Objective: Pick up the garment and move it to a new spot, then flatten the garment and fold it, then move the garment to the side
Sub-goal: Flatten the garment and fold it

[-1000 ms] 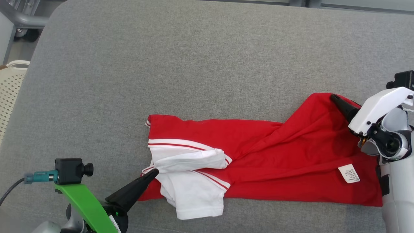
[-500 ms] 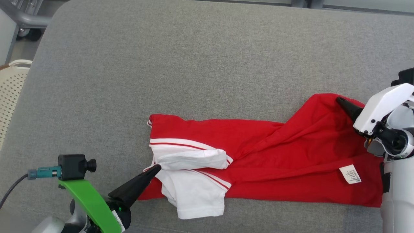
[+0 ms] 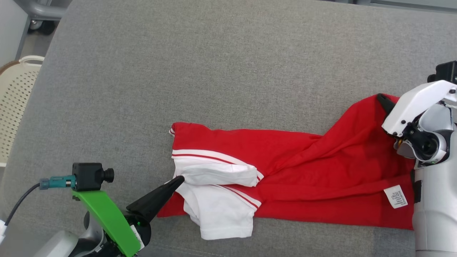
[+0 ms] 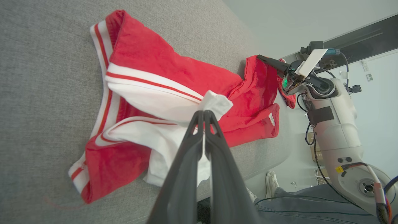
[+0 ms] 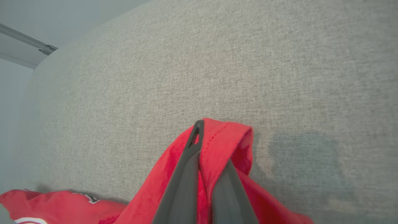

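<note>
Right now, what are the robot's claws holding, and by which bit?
Both hold the garment: the left claw pinches a white fold near the sleeve end, and the right claw pinches the red hemmed edge at the other end.

The left gripper (image 3: 179, 178), made of two long dark tapered fingers, is being held at the lower left of the head view. Its fingers are pressed together and aimed up and to the right. A white fold of the red-and-white fabric garment (image 3: 321, 167) is being pinched between its tips. Its wrist is being topped by a bright green flat bracket (image 3: 107, 221) carrying a small black camera (image 3: 89, 175). The right gripper (image 3: 382, 98) is being held at the right edge, aimed up and to the left and closed on a red hem, with one finger being covered by cloth. It is being backed by a white angular bracket (image 3: 414, 107) and a pale silver forearm (image 3: 433, 221).
</note>
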Available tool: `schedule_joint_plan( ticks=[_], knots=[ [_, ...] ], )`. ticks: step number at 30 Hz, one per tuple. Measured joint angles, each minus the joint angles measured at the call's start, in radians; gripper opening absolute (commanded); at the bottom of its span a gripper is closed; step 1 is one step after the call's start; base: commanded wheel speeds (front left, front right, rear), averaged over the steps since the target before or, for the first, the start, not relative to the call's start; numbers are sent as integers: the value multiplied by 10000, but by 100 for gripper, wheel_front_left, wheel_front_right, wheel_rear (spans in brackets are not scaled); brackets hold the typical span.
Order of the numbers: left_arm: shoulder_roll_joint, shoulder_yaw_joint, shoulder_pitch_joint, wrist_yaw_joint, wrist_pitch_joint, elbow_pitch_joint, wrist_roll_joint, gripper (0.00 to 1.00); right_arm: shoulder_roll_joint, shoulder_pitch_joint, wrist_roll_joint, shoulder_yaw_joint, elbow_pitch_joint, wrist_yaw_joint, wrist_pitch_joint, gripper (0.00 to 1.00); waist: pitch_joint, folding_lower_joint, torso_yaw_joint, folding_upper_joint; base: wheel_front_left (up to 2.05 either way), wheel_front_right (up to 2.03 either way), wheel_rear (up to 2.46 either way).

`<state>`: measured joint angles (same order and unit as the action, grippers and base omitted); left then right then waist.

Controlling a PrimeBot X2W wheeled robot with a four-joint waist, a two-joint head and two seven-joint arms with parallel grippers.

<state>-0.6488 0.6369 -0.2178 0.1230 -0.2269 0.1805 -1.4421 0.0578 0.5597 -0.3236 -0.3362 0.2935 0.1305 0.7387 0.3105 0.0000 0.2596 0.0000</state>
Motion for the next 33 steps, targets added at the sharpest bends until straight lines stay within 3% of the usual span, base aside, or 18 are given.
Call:
schedule_joint_plan(
  ticks=[4,7,13,17,25,33],
  knots=[
    [-23,-19,38,6,81,-79,-2,0,226,-59,-698,851,-328,0,-512,0,-194,0,-102,0,0,0,0],
    [-107,-105,227,6,217,-98,-10,0,761,-508,-1266,1638,-1053,0,-855,0,-370,0,-221,0,0,0,0],
    [-353,-280,722,-81,499,35,-92,0,2056,-2517,-2497,2880,-3070,0,-1567,0,-704,-1,-528,0,0,0,0],
    [-548,-502,1043,-180,734,245,-171,0,2575,-3969,-3289,2907,-3739,0,-2094,0,-839,-1,-775,0,0,0,0],
    [-851,-882,1464,-454,1068,587,-343,0,3156,-4775,-3509,3557,-3450,-2,-3267,0,-908,-1,-1289,0,0,0,0],
    [-915,-1072,1489,-543,1227,729,-389,0,3687,-4748,-3252,4387,-2736,0,-4245,0,-793,0,-1245,0,0,0,0]
  ],
)
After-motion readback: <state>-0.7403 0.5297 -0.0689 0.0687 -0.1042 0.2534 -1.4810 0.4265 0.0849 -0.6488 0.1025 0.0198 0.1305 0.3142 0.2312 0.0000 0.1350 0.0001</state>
